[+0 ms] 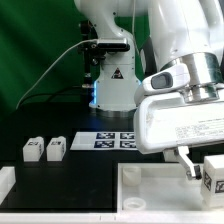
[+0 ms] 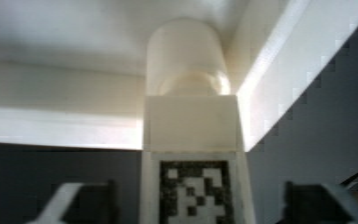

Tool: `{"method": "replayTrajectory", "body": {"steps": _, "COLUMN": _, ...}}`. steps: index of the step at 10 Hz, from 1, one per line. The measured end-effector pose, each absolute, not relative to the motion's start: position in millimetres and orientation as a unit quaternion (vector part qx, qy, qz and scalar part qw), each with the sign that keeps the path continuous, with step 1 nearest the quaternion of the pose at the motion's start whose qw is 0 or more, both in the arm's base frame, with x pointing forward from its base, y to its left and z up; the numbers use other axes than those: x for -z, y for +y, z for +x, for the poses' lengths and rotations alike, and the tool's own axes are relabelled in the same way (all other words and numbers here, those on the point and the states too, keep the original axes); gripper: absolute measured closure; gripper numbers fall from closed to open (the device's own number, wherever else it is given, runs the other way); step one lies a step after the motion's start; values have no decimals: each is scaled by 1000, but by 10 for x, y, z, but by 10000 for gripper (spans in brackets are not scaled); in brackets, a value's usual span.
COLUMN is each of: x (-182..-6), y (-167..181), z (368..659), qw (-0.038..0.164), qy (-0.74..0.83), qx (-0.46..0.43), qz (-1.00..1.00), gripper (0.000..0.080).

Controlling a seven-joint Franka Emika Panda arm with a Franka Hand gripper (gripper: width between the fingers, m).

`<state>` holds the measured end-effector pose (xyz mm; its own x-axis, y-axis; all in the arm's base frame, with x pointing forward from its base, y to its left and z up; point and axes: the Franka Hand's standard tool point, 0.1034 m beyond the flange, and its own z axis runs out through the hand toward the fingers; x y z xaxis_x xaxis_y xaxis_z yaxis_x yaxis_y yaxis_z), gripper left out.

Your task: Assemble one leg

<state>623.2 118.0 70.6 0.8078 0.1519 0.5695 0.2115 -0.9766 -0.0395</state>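
One leg (image 2: 195, 120), a white block with a black-and-white tag on its face, stands between my fingers in the wrist view. Its rounded end points at a corner of the large white tray-like piece (image 2: 60, 95). My gripper (image 2: 195, 203) is open, and both dark fingers (image 2: 83, 203) stand clear of the leg's sides with a gap on each side. In the exterior view the same leg (image 1: 213, 176) sits at the right edge, over the tray-like piece (image 1: 150, 190), with my gripper (image 1: 203, 166) around it. Two more legs (image 1: 33, 149) (image 1: 55, 149) stand at the exterior view's left.
The marker board (image 1: 114, 140) lies flat in front of the arm's base. A white part (image 1: 5, 181) shows at the lower left edge of the exterior view. The table is black with a green backdrop behind it.
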Motion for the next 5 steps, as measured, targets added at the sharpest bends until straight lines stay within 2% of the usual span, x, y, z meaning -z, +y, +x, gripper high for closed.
{"method": "replayTrajectory", "body": {"steps": 1, "x": -702, "y": 1180, "z": 6230, "qw": 51, "qy": -96, "qx": 295, "qz": -949, "gripper": 260}}
{"method": "replayTrajectory", "body": {"steps": 2, "x": -700, "y": 1180, "z": 6229, "qw": 51, "qy": -96, "qx": 294, "qz": -950, "gripper": 173}}
{"method": "replayTrajectory", "body": {"steps": 5, "x": -695, "y": 1179, "z": 6227, "qw": 51, "qy": -96, "qx": 294, "qz": -950, "gripper": 151}}
